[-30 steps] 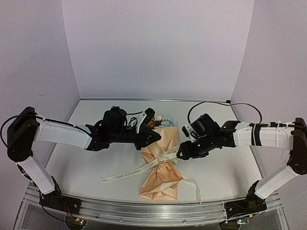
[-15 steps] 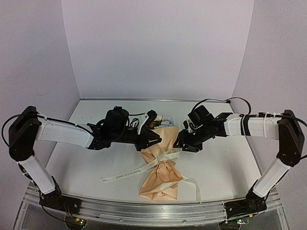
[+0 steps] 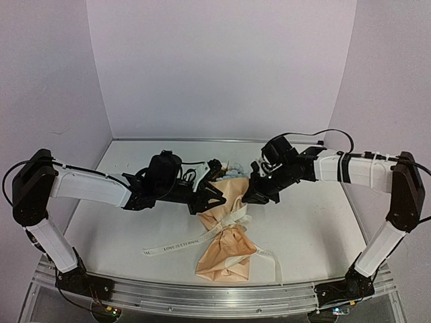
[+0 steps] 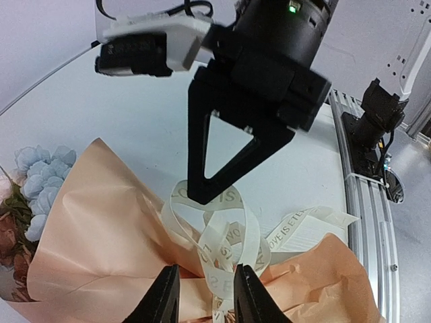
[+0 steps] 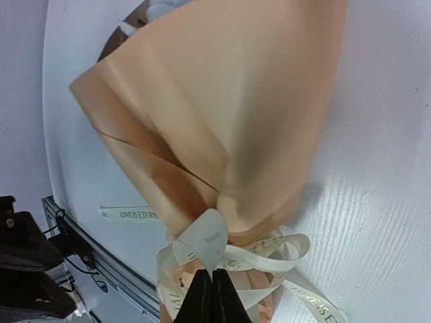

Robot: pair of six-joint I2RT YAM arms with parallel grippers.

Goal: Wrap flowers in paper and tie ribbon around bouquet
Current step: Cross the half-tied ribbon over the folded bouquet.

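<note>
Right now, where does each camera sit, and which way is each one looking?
Top external: fixed above and behind the arms, looking down at the table and bouquet; both arms show, bases at bottom.
Left wrist: on the left arm, looking past its own fingers at the ribbon and right gripper.
Right wrist: on the right arm, looking past its shut fingers at the bouquet's paper.
Shared: both wrist views show the ribbon's loops.

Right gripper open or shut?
Shut. The right gripper has its fingertips together, pinching a loop of the ribbon on the bouquet.
</note>
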